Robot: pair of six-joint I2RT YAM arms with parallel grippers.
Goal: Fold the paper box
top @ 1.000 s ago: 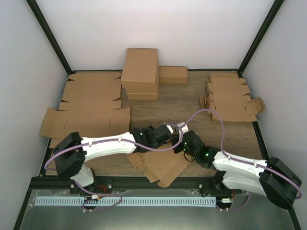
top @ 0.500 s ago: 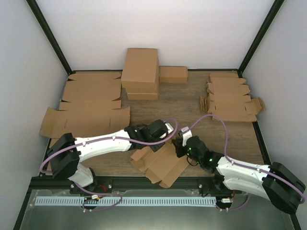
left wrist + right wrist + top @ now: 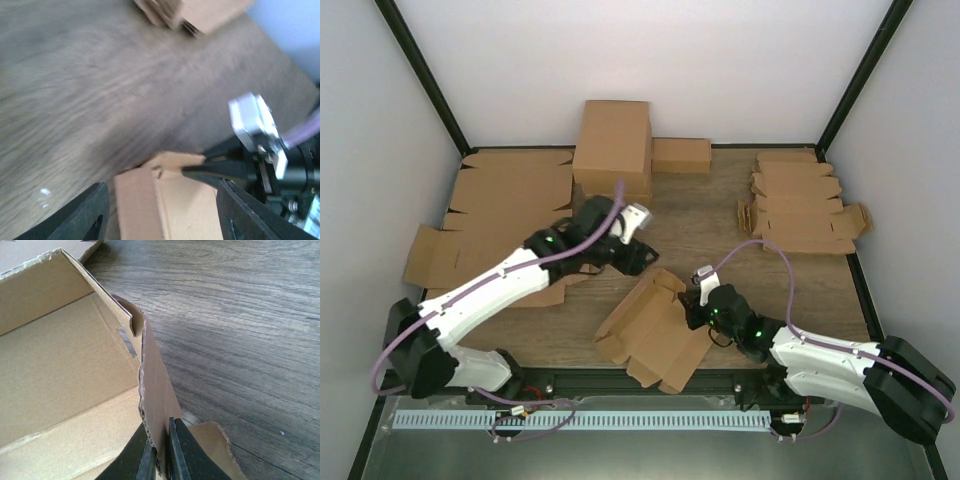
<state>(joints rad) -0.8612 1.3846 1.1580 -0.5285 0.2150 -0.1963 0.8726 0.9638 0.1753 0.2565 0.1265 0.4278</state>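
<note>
Now the left tool (image 3: 638,258) is pulling away toward 11 o'clock, fingers spread, leaving the paper box (image 3: 655,330) at 6 o'clock on the bench (image 3: 720,220); the right tool (image 3: 161,450) alone is pinching its wall, probably awaiting a fresh grasp.

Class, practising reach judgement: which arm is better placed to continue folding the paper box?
Probably right: the right gripper is shut on an upright wall of the paper box, while the left gripper hangs open beyond it, holding nothing.

Left tool (image 3: 162,202) gapes above paper box (image 3: 182,210) pinched by right tool (image 3: 192,170).
</note>
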